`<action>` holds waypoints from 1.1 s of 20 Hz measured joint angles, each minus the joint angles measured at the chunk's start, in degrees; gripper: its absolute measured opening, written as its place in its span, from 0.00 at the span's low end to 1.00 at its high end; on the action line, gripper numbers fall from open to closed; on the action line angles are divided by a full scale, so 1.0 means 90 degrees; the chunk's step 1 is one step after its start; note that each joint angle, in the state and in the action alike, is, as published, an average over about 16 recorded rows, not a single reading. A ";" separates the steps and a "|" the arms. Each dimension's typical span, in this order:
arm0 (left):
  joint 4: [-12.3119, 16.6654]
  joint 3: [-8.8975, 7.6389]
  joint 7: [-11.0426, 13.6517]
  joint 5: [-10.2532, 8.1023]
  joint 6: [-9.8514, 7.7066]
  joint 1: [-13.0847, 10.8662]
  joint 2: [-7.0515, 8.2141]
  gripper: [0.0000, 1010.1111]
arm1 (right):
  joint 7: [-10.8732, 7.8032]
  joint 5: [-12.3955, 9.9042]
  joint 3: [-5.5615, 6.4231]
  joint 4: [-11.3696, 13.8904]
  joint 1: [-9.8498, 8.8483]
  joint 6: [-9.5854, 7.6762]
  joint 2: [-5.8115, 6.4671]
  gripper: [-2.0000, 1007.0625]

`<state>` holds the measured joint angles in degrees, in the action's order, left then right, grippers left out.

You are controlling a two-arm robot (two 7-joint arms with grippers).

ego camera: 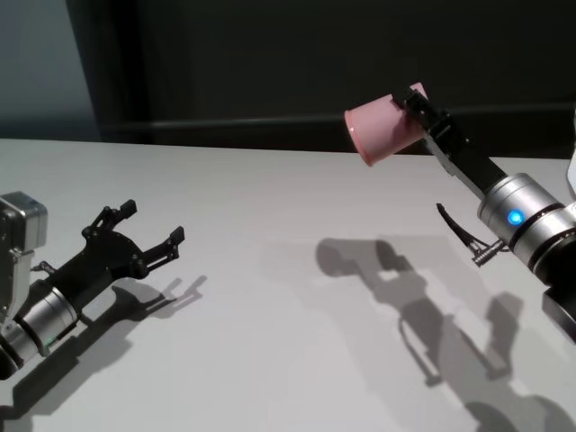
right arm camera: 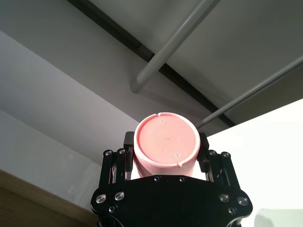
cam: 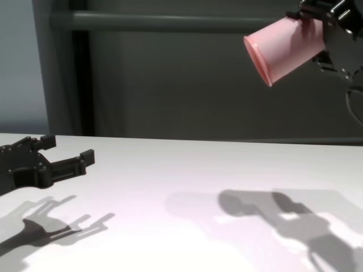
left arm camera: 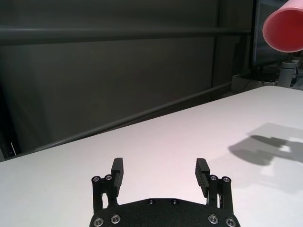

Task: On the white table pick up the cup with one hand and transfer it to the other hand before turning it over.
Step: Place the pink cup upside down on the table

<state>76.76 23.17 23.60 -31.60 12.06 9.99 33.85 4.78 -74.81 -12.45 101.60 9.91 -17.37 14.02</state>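
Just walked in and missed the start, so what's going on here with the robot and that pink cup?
The right end effector is shut on the pink cup, holding it by its base end high above the white table, tipped on its side with the open mouth facing the robot's left. The left end effector rests low over the table on the robot's left, open and empty. The cup has not yet been passed across.

Lab-type test bay: bare white table [ego camera: 270, 270], dark panelled wall [cam: 170, 73], grey metal rails [left arm camera: 118, 35].
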 joint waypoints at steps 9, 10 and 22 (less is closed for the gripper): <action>0.0000 0.0000 0.0000 0.0000 0.0000 0.0000 0.0000 0.99 | 0.0608 0.0521 -0.0390 0.0120 0.0439 -0.0141 0.0384 0.74; 0.0000 0.0000 0.0000 0.0000 0.0000 0.0000 0.0000 0.99 | 0.0666 0.0574 -0.0444 0.0122 0.0496 -0.0174 0.0424 0.74; 0.0000 0.0000 0.0000 0.0001 0.0000 0.0000 0.0000 0.99 | 0.1296 0.1105 -0.1208 0.0029 0.1199 -0.0795 0.0855 0.74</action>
<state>76.76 23.18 23.60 -31.60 12.06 9.99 33.85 16.44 -64.87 -23.33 101.86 20.71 -24.52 21.72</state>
